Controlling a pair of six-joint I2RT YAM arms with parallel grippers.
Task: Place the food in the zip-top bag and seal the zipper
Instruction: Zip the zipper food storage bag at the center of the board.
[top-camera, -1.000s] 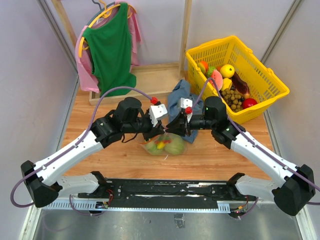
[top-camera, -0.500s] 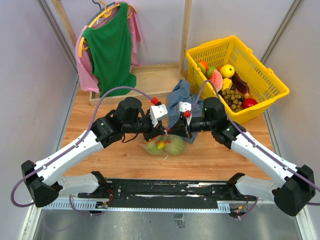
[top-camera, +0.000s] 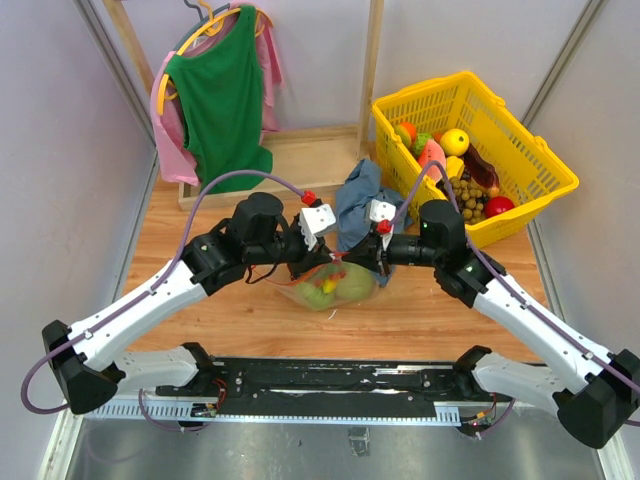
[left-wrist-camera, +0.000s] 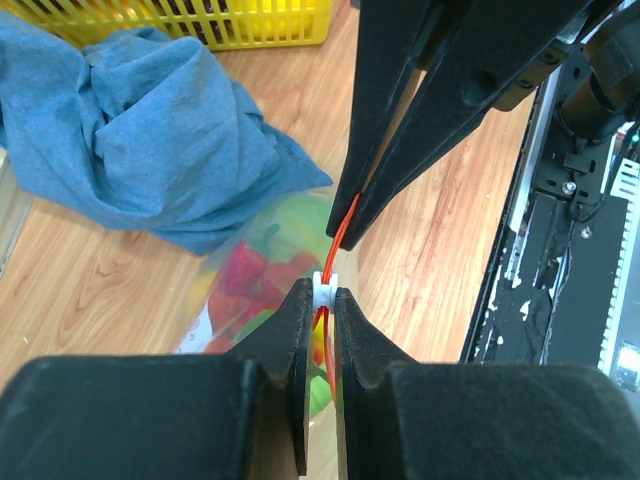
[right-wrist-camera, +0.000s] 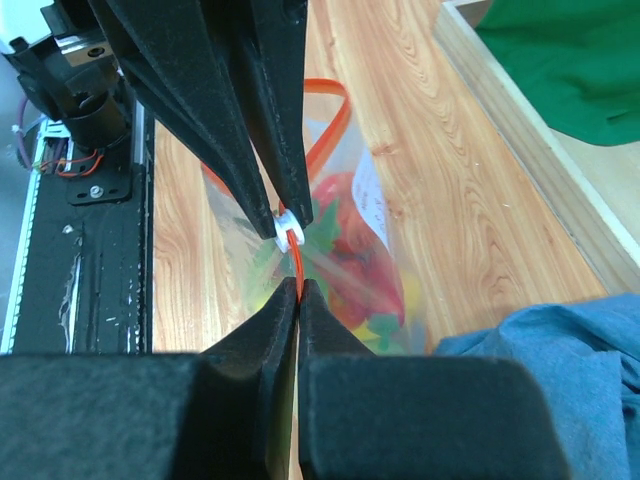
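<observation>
Top external view: a light wooden counter (top-camera: 230, 320) carries a yellow plastic lattice basket (top-camera: 510, 222) of toy fruit at its far right. A crumpled blue-grey cloth (top-camera: 355, 205) lies just left of the basket. Nearer the arm bases, a clear plastic zip-top bag (top-camera: 335, 285) sits between the two arms, just beside the cloth.

Inside the bag is the food (top-camera: 345, 285), a cluster of small toy pieces in pale green, red and yellow. In the left wrist view the red pieces (left-wrist-camera: 250, 275) show blurred through the plastic.

The thin red-orange zipper (left-wrist-camera: 345, 220) runs along the bag's upper edge, and both arms meet on it.

Left wrist view: the left pincer (left-wrist-camera: 320, 295) is nearly closed. Its two black fingers clamp a small white plastic slider (left-wrist-camera: 326, 285) through which the red-orange strip passes.

Right wrist view: the right pincer (right-wrist-camera: 298, 290) is fully closed, with its fingertips pinching the zipper (right-wrist-camera: 325, 130) itself. The grip sits just beside the slider (right-wrist-camera: 288, 232), almost tip to tip with the left pincer. Beyond the slider the strip bows into an open loop.
</observation>
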